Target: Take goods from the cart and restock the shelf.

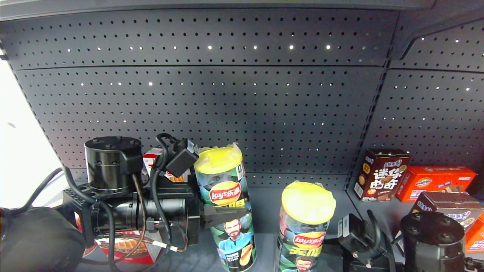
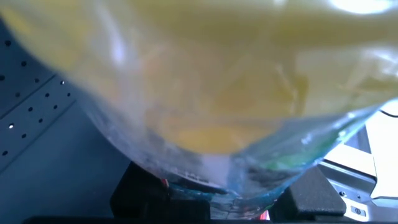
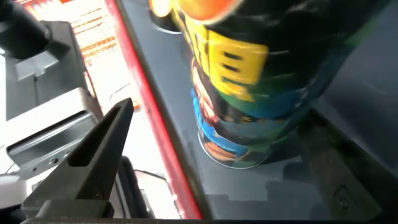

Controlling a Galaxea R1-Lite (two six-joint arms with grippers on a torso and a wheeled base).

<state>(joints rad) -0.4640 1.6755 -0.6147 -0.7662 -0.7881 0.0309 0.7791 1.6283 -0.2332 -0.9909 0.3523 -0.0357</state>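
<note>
Two tall chips cans with yellow lids stand on the dark shelf (image 1: 264,200). My left gripper (image 1: 231,213) comes in from the left and is shut on the left chips can (image 1: 222,177); one finger (image 1: 221,216) lies across its front. That can's yellow lid (image 2: 236,68) looms close in the left wrist view. The right chips can (image 1: 306,226) stands upright further forward. My right gripper (image 3: 214,171) is open, with one finger (image 3: 93,162) on each side of this can's (image 3: 249,93) lower part, not touching it. The right wrist (image 1: 363,241) sits just right of it.
A perforated back panel (image 1: 227,113) closes the shelf behind. A brown biscuit box (image 1: 382,173), an orange box (image 1: 435,183) and more boxes (image 1: 446,206) fill the right section. A red and white box (image 1: 124,251) lies under my left arm. The shelf's red front edge (image 3: 155,118) runs beside the right can.
</note>
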